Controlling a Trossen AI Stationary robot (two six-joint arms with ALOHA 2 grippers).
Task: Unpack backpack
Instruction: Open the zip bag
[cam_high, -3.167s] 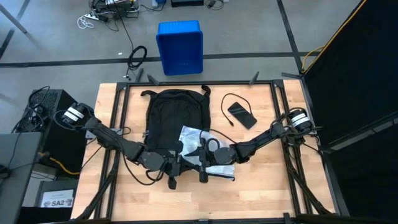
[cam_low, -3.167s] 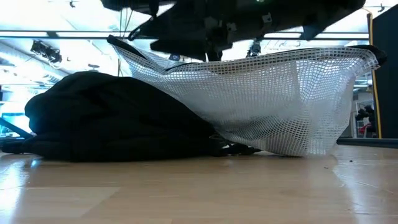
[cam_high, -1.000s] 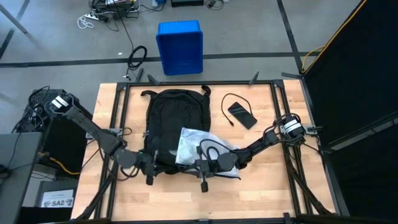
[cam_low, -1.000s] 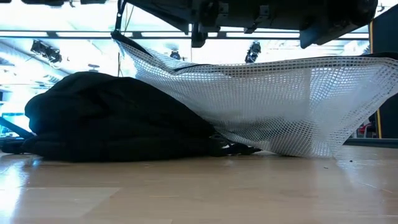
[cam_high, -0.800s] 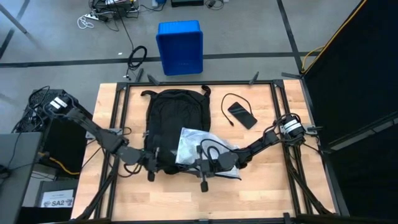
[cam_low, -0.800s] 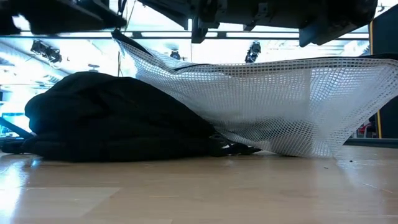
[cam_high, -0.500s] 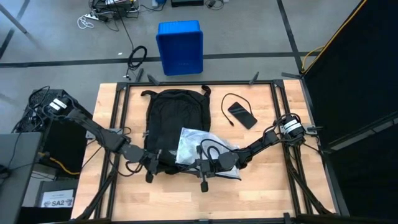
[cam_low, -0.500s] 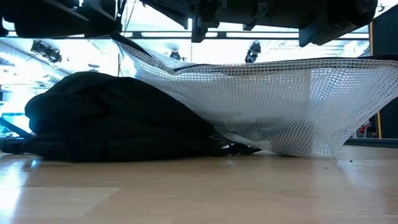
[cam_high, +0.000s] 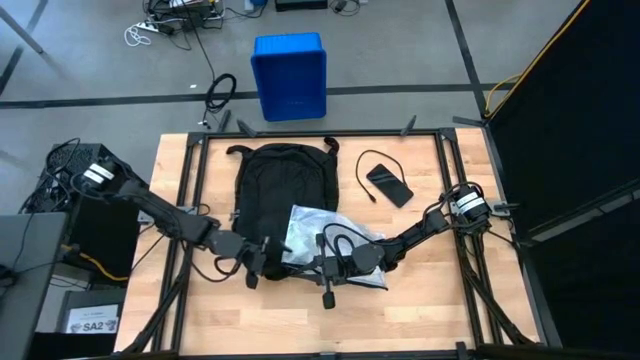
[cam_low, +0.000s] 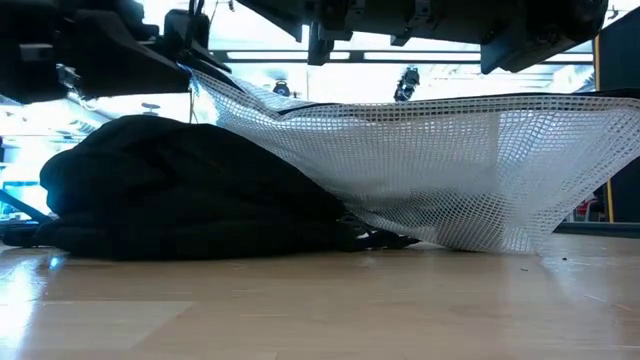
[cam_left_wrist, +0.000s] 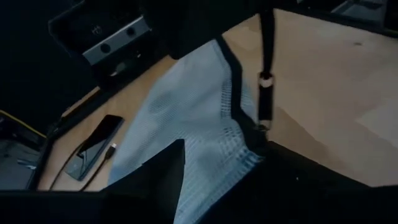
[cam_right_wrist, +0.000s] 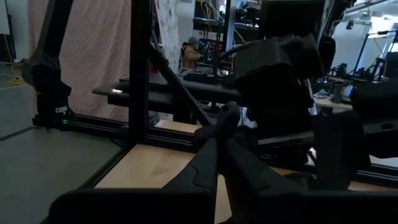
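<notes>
The black backpack (cam_high: 282, 185) lies flat mid-table, its rounded bulk at the left of the low view (cam_low: 180, 190). A white mesh bag (cam_high: 335, 240) with black trim lies over the backpack's near right part and is held up like a tent (cam_low: 450, 170), its bottom on the wood (cam_low: 480, 242). My right gripper (cam_high: 305, 262) reaches in from the table's right, level, shut on the bag. My left gripper (cam_high: 272, 255) is open just left of it; in the left wrist view its fingers (cam_left_wrist: 168, 168) stand on either side of the mesh. My right gripper pinches the mesh bag's raised, black-trimmed corner (cam_left_wrist: 217, 50) between its shut fingers (cam_right_wrist: 225, 124). It comes level from the table's right. The mesh hangs taut below it (cam_low: 300, 120), with its lower end on the table. My left gripper: I cannot tell whether its fingers touch the mesh.
A black phone with a cable (cam_high: 388, 185) lies on the far right of the table. A blue bin (cam_high: 289, 76) stands on the floor beyond the far edge. Black frame rails (cam_high: 195, 200) run along both sides. Bare wood (cam_high: 300, 320) lies along the near edge.
My left gripper has shifted slightly toward the table's left and come down, closing on the raised corner of the mesh bag; in the low view its arm has sunk into the upper left. The backpack has kept still; my right gripper has shut and risen a little, and the mesh bag is stretched wider.
</notes>
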